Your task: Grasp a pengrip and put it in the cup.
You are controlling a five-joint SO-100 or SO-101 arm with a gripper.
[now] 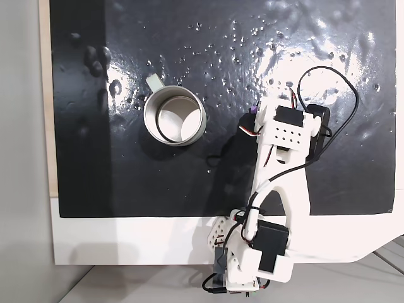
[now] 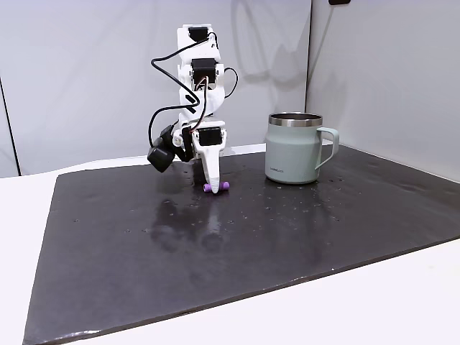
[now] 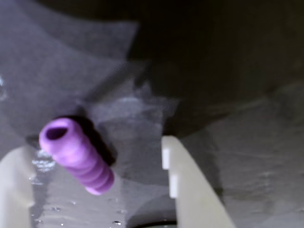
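The pengrip (image 3: 78, 159), a short ribbed purple tube, lies on the black mat between my two white fingers, close to the left one (image 3: 12, 185) and clear of the right one (image 3: 187, 185). My gripper (image 3: 92, 149) is open and straddles it. In a fixed view from the side, the gripper (image 2: 213, 183) points down at the mat with the pengrip (image 2: 216, 187) at its tip. From above, the pengrip (image 1: 254, 110) peeks out beside the wrist, partly under the gripper (image 1: 252, 117). The cup (image 1: 175, 115) stands upright and empty, about a cup's width away; from the side it (image 2: 295, 147) is right of the gripper.
The black mat (image 1: 126, 183) has a glossy, bumpy surface and lies on a white table (image 2: 402, 295). The arm's base (image 1: 252, 252) sits at the mat's near edge in the view from above. Black cables (image 1: 334, 79) loop around the wrist.
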